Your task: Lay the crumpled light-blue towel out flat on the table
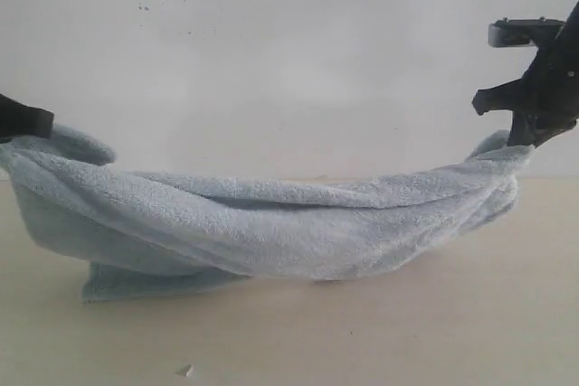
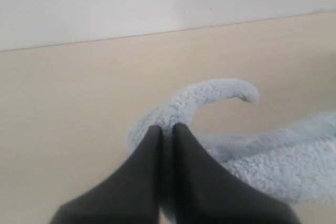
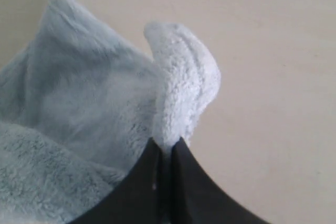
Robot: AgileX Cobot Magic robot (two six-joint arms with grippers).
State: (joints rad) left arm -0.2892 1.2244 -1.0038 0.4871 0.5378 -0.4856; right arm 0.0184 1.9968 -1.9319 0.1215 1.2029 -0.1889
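The pale grey-blue towel (image 1: 271, 223) hangs stretched between both arms, sagging in the middle, where its lower folds hang above the beige table (image 1: 407, 332). My left gripper (image 1: 41, 122) at the left edge is shut on one end of the towel (image 2: 210, 95), and a corner curls out past its fingertips (image 2: 153, 132). My right gripper (image 1: 523, 140), lower on the right, is shut on the other end of the towel (image 3: 181, 93), which bunches up past its tips. The left gripper (image 2: 167, 128) and the right gripper (image 3: 167, 142) each pinch cloth between near-closed jaws.
A white wall (image 1: 289, 51) with small dark specks rises behind the table. A small pale scrap (image 1: 185, 370) lies on the table near the front edge. Bare table stretches in front of the towel.
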